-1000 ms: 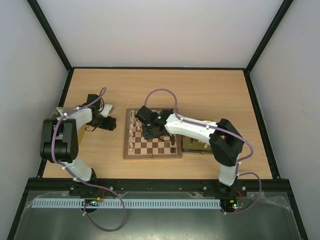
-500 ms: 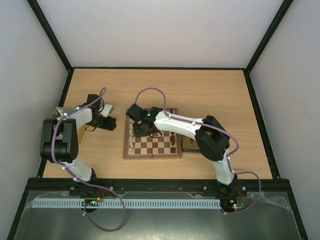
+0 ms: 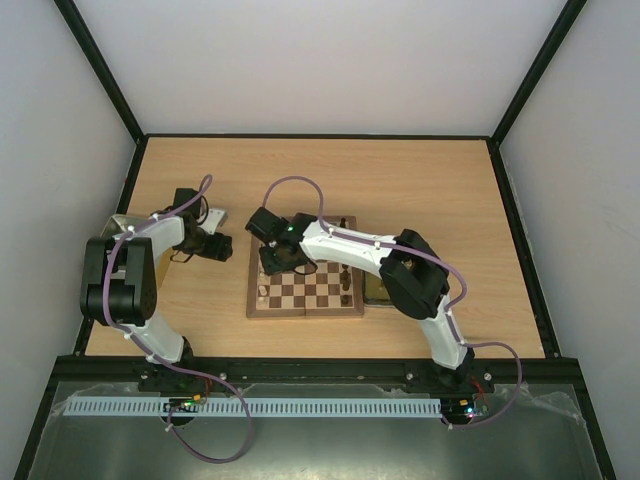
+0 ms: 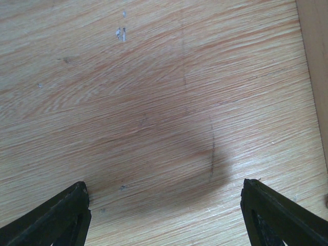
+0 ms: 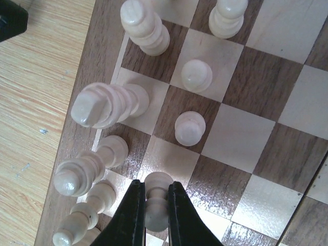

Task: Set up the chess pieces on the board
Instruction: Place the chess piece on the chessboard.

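One cream pawn (image 5: pixel 156 200), to my judgement light, stiff and slippery, is clenched at its narrow waist by the right jaws near the nine o'clock edge of the board (image 5: pixel 236 138), while the left jaws hang released over the table (image 4: pixel 154 102).

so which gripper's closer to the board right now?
Right. The right gripper is over the board, above its squares on the left arm's side, shut on a cream piece. The left gripper hangs open over the table, off that side of the board.
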Controlling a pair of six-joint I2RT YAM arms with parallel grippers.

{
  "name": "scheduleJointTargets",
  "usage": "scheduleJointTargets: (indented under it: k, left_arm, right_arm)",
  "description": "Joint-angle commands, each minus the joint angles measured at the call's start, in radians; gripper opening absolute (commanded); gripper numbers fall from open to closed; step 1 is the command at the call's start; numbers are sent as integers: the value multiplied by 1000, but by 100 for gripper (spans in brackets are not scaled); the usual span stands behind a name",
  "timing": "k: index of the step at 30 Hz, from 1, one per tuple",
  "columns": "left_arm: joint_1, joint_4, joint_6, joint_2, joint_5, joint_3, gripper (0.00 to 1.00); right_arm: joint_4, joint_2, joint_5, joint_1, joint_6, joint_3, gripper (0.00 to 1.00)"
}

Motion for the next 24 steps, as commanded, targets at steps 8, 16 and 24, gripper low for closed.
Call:
scheduleJointTargets:
  k: [8, 16, 24]
  left_arm:
    - [6, -7, 9, -16, 11, -14, 80]
    - [10, -6, 10, -19, 13, -16, 81]
    - [13, -2, 9, -15, 16, -14, 80]
  right_arm:
    - [-30, 17, 10, 13, -24, 15, 8]
    - [-31, 28, 19, 13, -25, 11, 11]
    - [-26, 23, 25, 14, -20, 13, 13]
